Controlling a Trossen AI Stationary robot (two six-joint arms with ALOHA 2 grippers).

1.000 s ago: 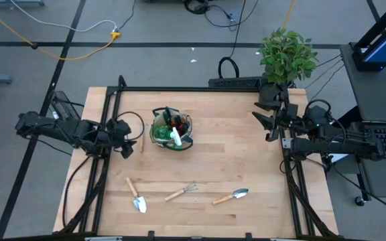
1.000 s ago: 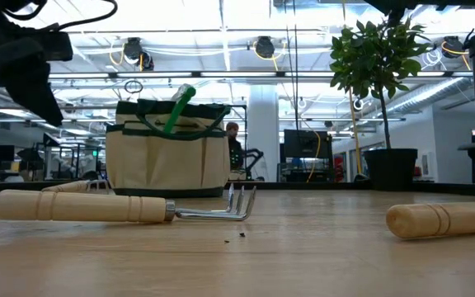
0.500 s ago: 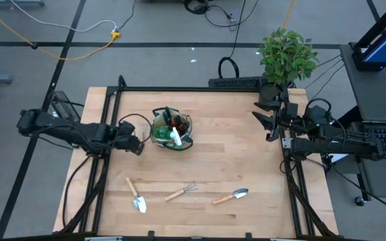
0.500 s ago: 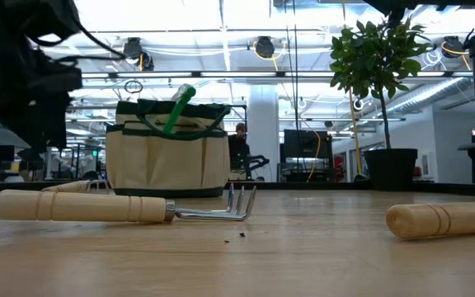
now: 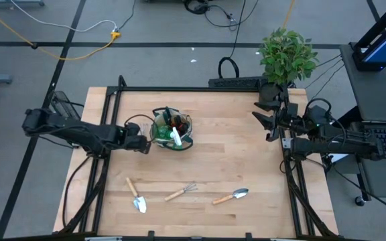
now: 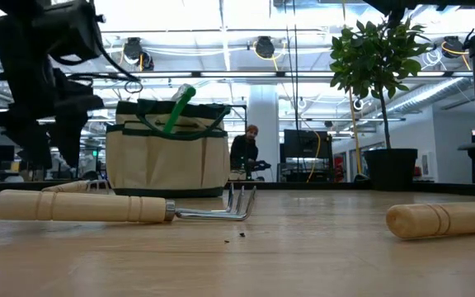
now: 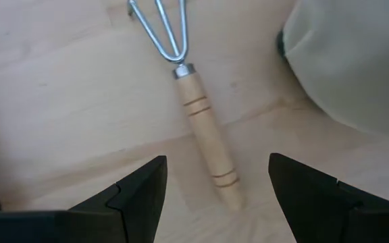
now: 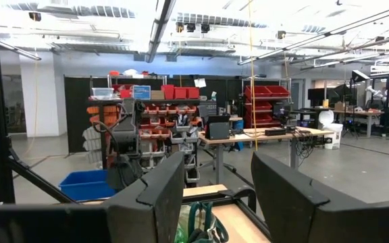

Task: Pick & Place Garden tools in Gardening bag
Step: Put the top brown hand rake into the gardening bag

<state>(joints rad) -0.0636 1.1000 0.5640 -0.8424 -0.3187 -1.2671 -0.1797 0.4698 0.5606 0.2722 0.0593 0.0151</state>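
Observation:
The tan gardening bag with green trim stands on the table left of centre, a green spray bottle sticking out of it. A wooden-handled tool with wire prongs lies flat on the table beside the bag's wall. My left gripper is open just above this tool, one finger on each side of the handle's free end, touching nothing. A trowel, a hand rake and a second trowel lie near the front edge. My right gripper waits open at the table's right edge.
A potted leafy plant stands at the far right corner behind my right arm. In the low view the rake's handle and a trowel handle lie in the foreground. A person shows in the room beyond the table.
My left gripper has gone down by the bag's left side, over the wooden-handled tool lying there. It has stayed open. The tools and the bag have not moved.

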